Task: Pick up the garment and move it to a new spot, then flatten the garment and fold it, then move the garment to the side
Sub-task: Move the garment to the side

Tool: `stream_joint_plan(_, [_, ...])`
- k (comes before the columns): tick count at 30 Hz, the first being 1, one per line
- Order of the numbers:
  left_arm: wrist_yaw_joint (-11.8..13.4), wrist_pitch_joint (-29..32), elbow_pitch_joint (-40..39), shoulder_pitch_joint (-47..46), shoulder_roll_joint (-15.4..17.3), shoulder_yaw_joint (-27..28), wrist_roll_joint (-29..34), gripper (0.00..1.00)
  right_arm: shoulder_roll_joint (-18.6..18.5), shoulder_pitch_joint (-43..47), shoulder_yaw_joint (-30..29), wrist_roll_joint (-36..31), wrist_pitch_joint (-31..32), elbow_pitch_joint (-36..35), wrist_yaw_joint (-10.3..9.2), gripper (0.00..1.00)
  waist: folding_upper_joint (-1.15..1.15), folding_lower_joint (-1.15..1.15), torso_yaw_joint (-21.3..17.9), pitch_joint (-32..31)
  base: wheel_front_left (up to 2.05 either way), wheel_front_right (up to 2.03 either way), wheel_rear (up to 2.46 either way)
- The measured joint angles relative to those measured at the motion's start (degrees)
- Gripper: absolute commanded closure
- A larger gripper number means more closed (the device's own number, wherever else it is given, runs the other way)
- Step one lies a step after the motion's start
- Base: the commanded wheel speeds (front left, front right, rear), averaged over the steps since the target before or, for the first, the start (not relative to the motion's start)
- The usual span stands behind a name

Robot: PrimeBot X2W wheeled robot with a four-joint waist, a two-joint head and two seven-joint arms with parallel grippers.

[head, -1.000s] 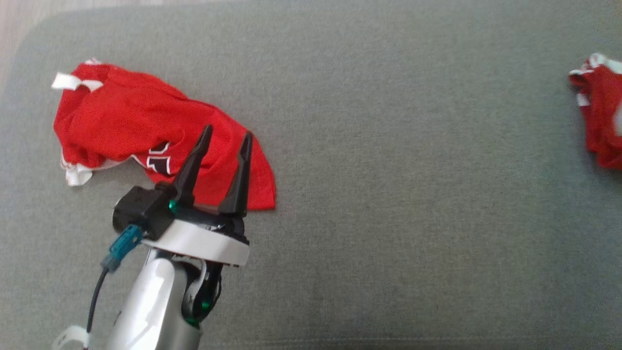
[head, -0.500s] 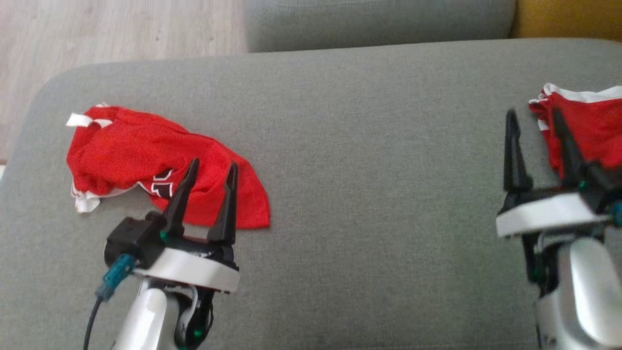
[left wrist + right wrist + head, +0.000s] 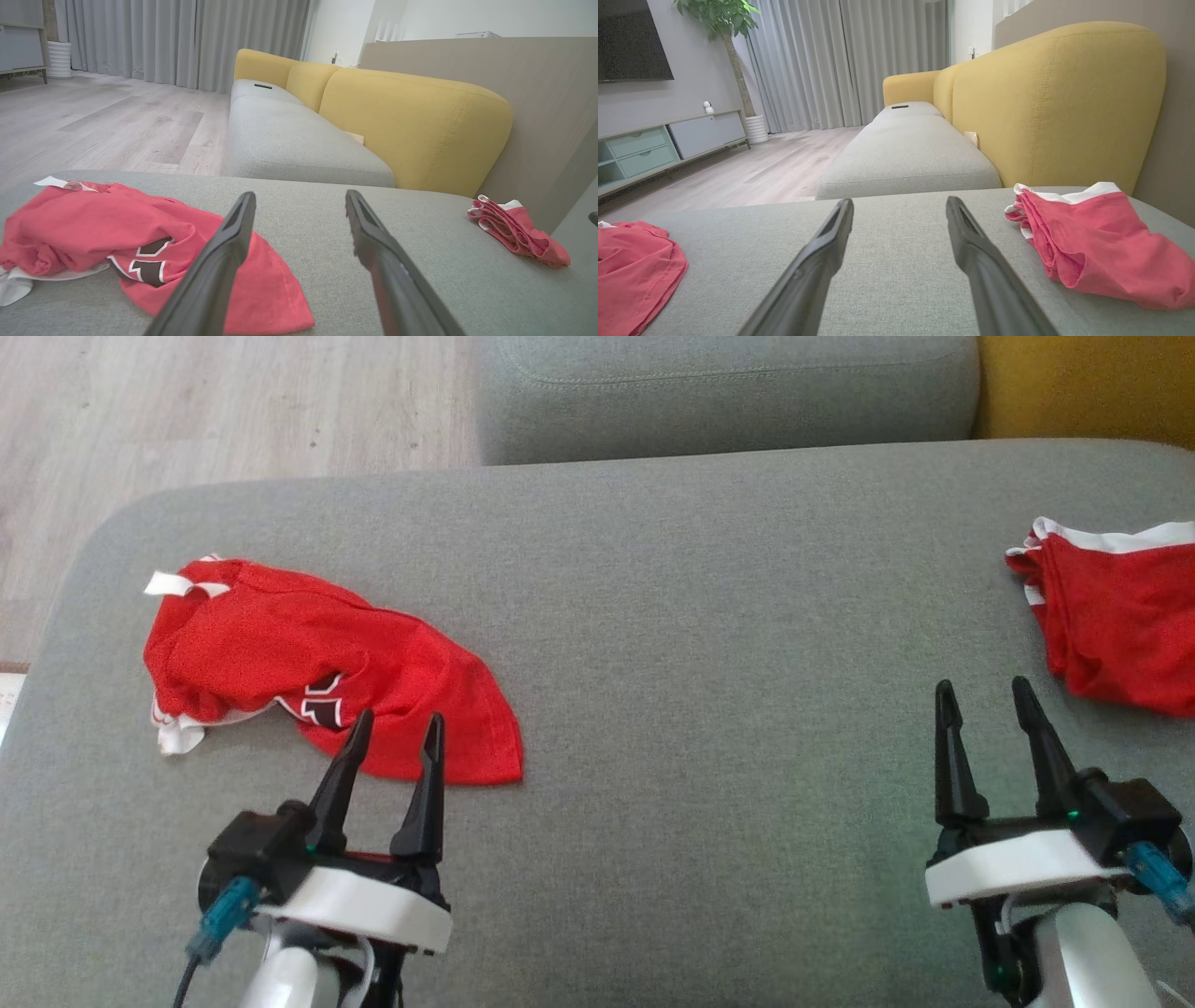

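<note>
Both pairs of tapered dark fingers stand wide and empty: the left gripper (image 3: 400, 719) by the near hem of the crumpled red jersey (image 3: 280, 653) at the woven grey cushion's (image 3: 709, 644) left end, its black-and-white lettering creased and unreadable; the right gripper (image 3: 982, 683) near a folded red garment (image 3: 1120, 625) cut off by the frame edge

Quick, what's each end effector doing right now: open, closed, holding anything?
Left end effector: open, holding nothing, at the near edge of the crumpled red shirt.
Right end effector: open, holding nothing, over the grey cushion.
</note>
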Motion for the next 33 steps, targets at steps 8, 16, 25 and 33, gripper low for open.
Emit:
stream_joint_plan(8, [0.0,0.0,0.0,0.2,0.0,0.0,0.0,0.00,0.0,0.0,1.0,0.5,-0.3,0.2,0.01,0.00,0.00,0.00,0.3,-0.5,0.00,0.00,0.00])
stream_joint_plan(16, [0.0,0.0,-0.1,0.2,0.0,0.0,0.0,0.00,0.0,0.0,1.1,0.6,-0.3,-0.2,0.01,0.00,0.00,0.00,0.1,-0.7,0.00,0.00,0.00])
stream_joint_plan(25, [0.0,0.0,-0.3,0.3,0.0,0.0,0.0,0.00,0.0,0.1,1.1,0.7,-0.3,-0.3,0.00,0.00,0.00,0.00,-0.3,-0.8,0.00,0.00,0.00])
stream_joint_plan(33, [0.0,0.0,-0.3,0.3,0.0,0.0,0.2,0.00,0.0,0.1,1.1,1.1,-0.3,-0.3,0.01,0.00,0.00,0.00,-0.2,-0.7,0.00,0.00,0.00])
